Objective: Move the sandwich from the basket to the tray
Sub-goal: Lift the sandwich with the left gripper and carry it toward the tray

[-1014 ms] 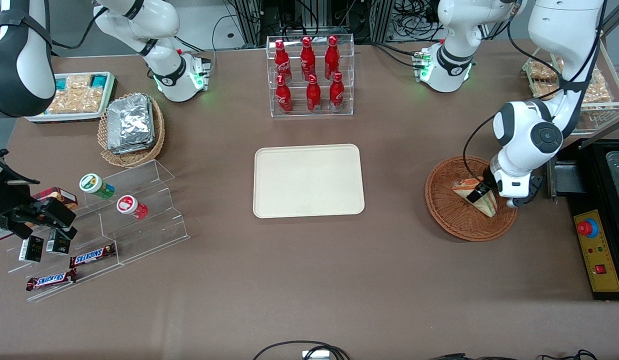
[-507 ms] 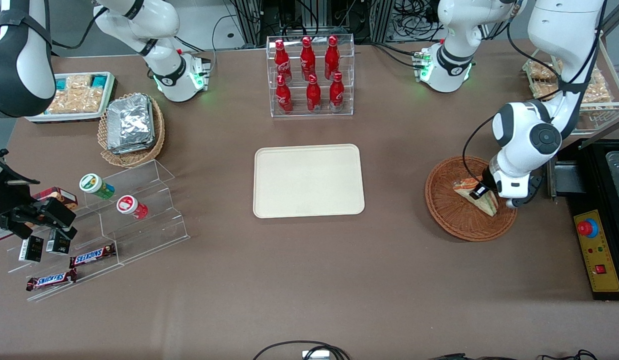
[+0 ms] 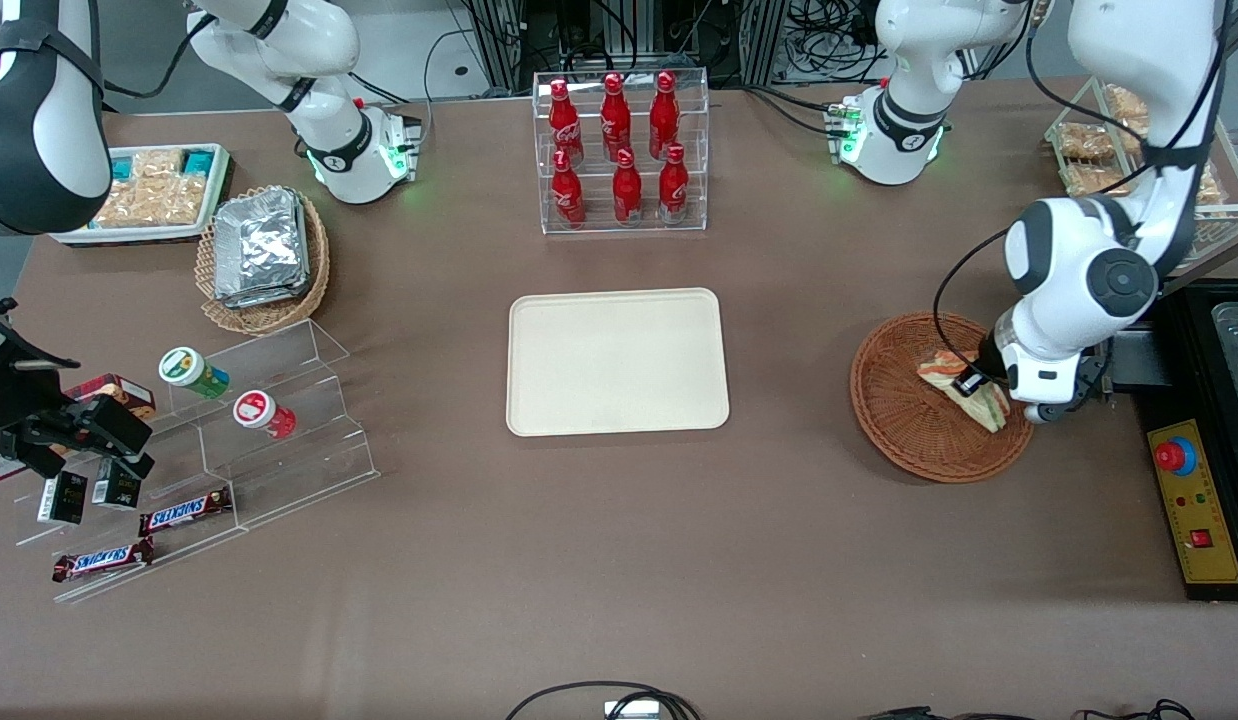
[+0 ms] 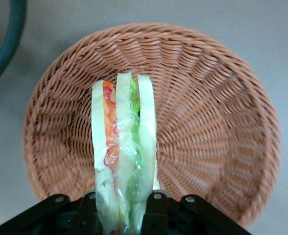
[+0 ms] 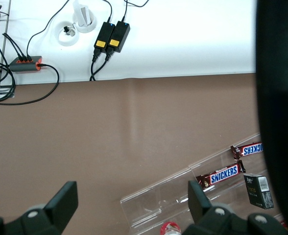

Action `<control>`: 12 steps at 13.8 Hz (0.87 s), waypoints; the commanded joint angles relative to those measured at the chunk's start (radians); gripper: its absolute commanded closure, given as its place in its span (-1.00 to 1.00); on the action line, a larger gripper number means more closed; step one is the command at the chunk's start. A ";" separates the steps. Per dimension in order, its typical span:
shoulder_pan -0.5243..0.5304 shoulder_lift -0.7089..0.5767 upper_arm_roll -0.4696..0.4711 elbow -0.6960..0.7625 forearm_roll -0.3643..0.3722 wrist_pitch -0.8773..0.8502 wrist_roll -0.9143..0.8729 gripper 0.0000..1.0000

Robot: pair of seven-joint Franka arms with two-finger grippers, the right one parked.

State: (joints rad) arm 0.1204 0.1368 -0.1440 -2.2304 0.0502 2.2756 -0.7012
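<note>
Claw [image 4: 127, 215] gripping sandwich [image 4: 124, 156] (clear-wrapped, orange and green layers), at basket [image 4: 207, 122]

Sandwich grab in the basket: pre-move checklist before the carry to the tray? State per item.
1. Gripper jaws shut on the sandwich: ok, the wedge sits clamped between them in the left wrist view.
2. Sandwich raised clear of the basket rim: cannot tell; the front view shows it within the basket's outline, height unclear.
3. Wrap intact, bread and filling layers together: ok.
4. Tray surface bare for the drop: ok.
5. Table stretch between basket and tray holds no objects: ok.
6. Bottle rack off the path: ok, it stands farther from the front camera than the tray.
</note>
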 commanded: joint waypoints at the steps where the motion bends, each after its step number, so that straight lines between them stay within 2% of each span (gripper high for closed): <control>1: -0.002 -0.016 -0.072 0.170 0.010 -0.221 0.017 1.00; 3: -0.002 -0.008 -0.144 0.216 0.005 -0.243 0.003 1.00; 6: -0.008 0.000 -0.264 0.227 0.007 -0.188 0.002 1.00; 9: -0.088 0.006 -0.310 0.227 0.013 -0.169 0.014 1.00; 12: -0.224 0.052 -0.310 0.227 0.143 -0.140 -0.001 1.00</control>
State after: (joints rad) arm -0.0321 0.1444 -0.4597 -2.0243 0.1235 2.1163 -0.6952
